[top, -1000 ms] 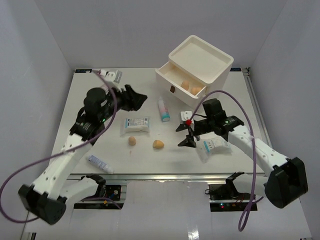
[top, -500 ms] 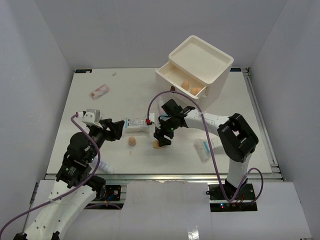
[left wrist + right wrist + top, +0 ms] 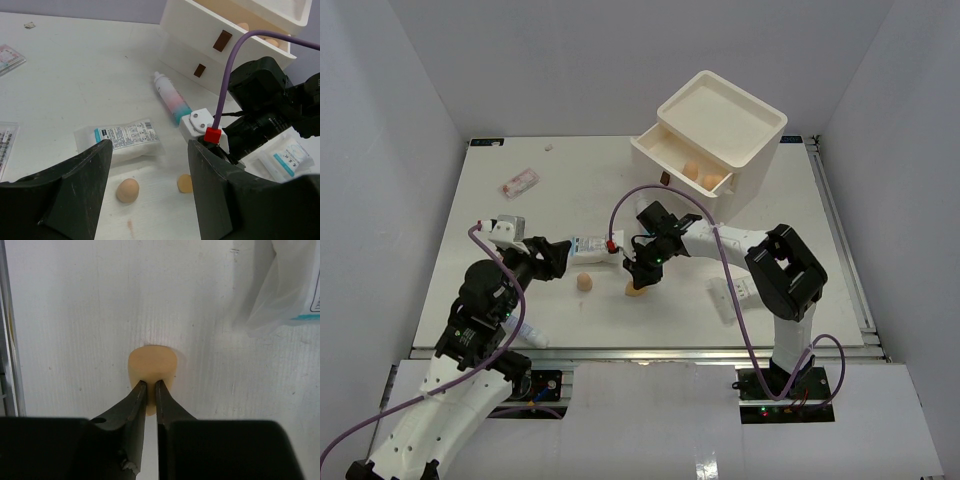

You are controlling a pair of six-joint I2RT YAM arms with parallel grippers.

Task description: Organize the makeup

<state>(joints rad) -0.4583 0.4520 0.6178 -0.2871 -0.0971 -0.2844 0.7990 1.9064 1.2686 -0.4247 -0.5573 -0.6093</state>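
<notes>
My right gripper [image 3: 638, 277] is shut on the near end of a tan egg-shaped sponge [image 3: 151, 365] that lies on the table; the sponge bulges past the pinched fingertips. A second tan sponge [image 3: 584, 282] lies just to its left, loose. My left gripper [image 3: 553, 258] stands open beside a white packet with teal print [image 3: 593, 246], holding nothing. In the left wrist view both sponges lie beyond its spread fingers [image 3: 85, 185], with the white bottle with teal base [image 3: 169, 98] farther back. Two more sponges [image 3: 702, 175] lie in the open drawer.
The white drawer box [image 3: 722, 120] stands at the back right with its top drawer pulled out. Another white packet [image 3: 735, 292] lies at the right, a pinkish sachet [image 3: 518, 182] at the back left, and a small tube [image 3: 527, 334] near the front edge.
My right arm swung left over the sponge and its fingers closed on it. My left arm drew back toward the near left, staying open.
</notes>
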